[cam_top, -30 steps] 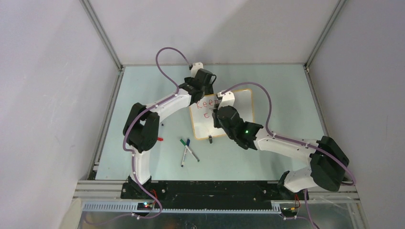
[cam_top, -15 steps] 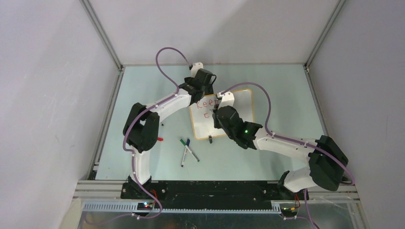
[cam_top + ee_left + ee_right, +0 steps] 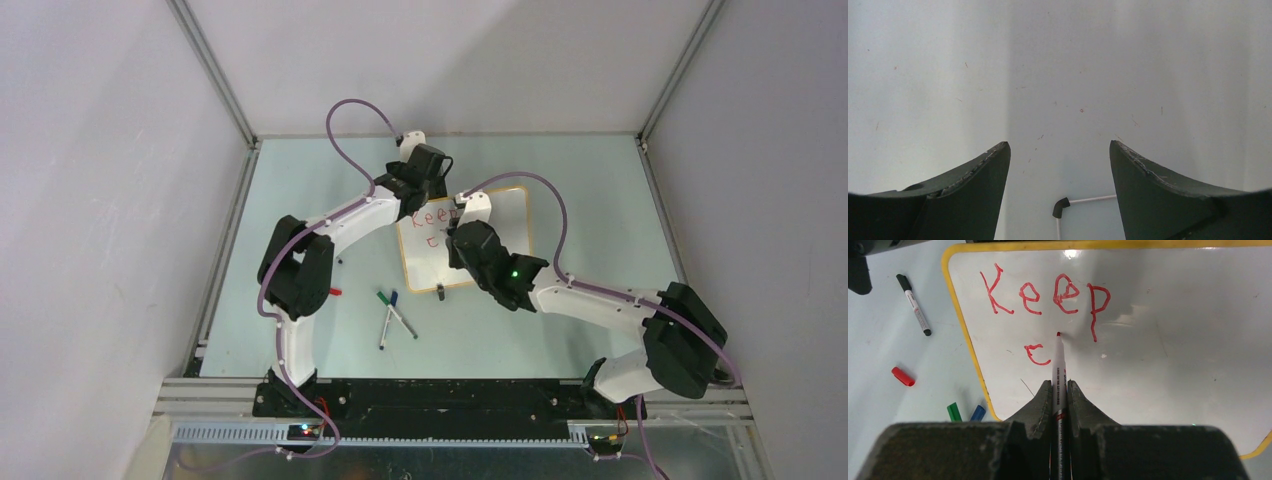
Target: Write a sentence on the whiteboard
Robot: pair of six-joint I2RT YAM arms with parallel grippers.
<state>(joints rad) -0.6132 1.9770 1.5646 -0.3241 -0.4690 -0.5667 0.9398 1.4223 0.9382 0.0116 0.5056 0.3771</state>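
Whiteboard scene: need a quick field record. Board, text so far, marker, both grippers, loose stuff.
board: whiteboard, flat on the table, yellow-orange frame
text: sentence unfinished, red "Keep" with a "c" below it
marker: red marker, tip just beside the c; contact with the board unclear
right: right gripper shut on the red marker
left: left gripper open, empty
loose: black-capped marker, red cap, green marker, blue marker, all on the table off the board

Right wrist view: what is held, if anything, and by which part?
A red marker, pinched by its barrel in the right end effector. The left end effector holds nothing.
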